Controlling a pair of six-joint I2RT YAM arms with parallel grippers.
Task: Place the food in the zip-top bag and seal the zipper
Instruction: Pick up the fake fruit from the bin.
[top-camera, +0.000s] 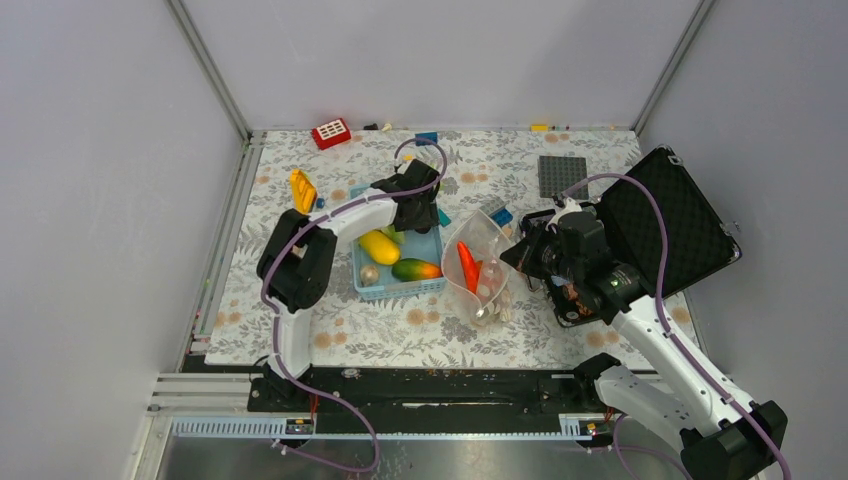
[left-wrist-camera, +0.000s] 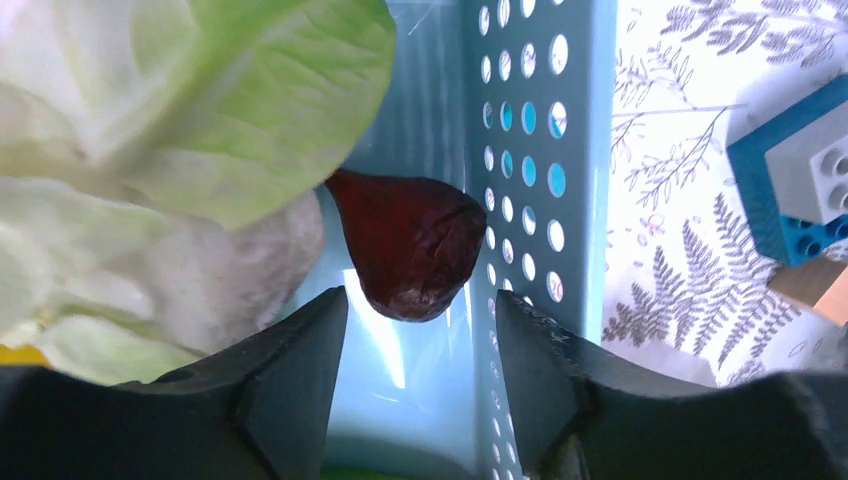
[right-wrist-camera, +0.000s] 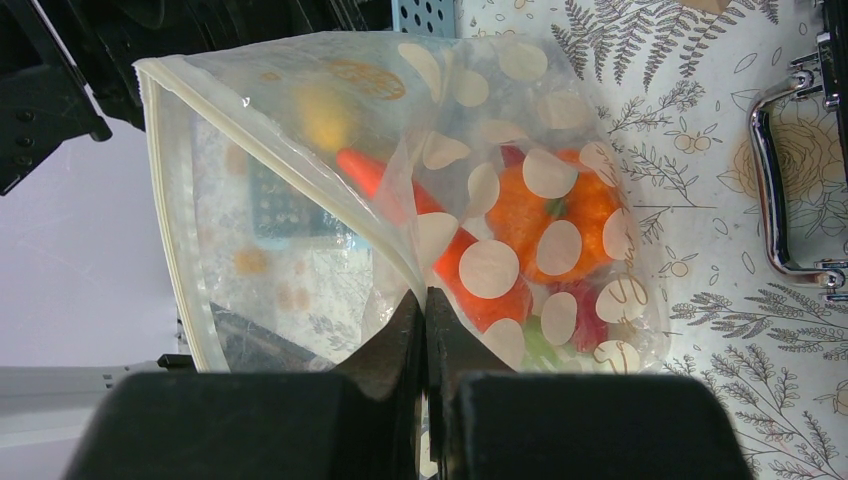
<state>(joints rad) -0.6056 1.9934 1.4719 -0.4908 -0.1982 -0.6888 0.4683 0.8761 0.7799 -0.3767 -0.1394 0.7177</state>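
Observation:
The zip-top bag (top-camera: 484, 285) stands open right of the blue basket (top-camera: 400, 292), with an orange carrot (top-camera: 467, 265) and other food inside. My right gripper (right-wrist-camera: 426, 300) is shut on the bag's (right-wrist-camera: 490, 270) mouth edge and holds it up; the zipper (right-wrist-camera: 168, 195) gapes open. My left gripper (left-wrist-camera: 420, 340) is open and low inside the basket's (left-wrist-camera: 530, 150) far right corner, just short of a dark red piece (left-wrist-camera: 410, 250) beside the white-green cauliflower (left-wrist-camera: 180, 130). A yellow piece (top-camera: 378, 246) and a green-orange piece (top-camera: 415, 269) lie in the basket.
A yellow-orange piece (top-camera: 302, 190) lies on the mat left of the basket. A red brick (top-camera: 331, 133) and grey baseplate (top-camera: 562, 175) sit at the back. Blue bricks (left-wrist-camera: 800, 170) lie between basket and bag. An open black case (top-camera: 665, 220) fills the right side.

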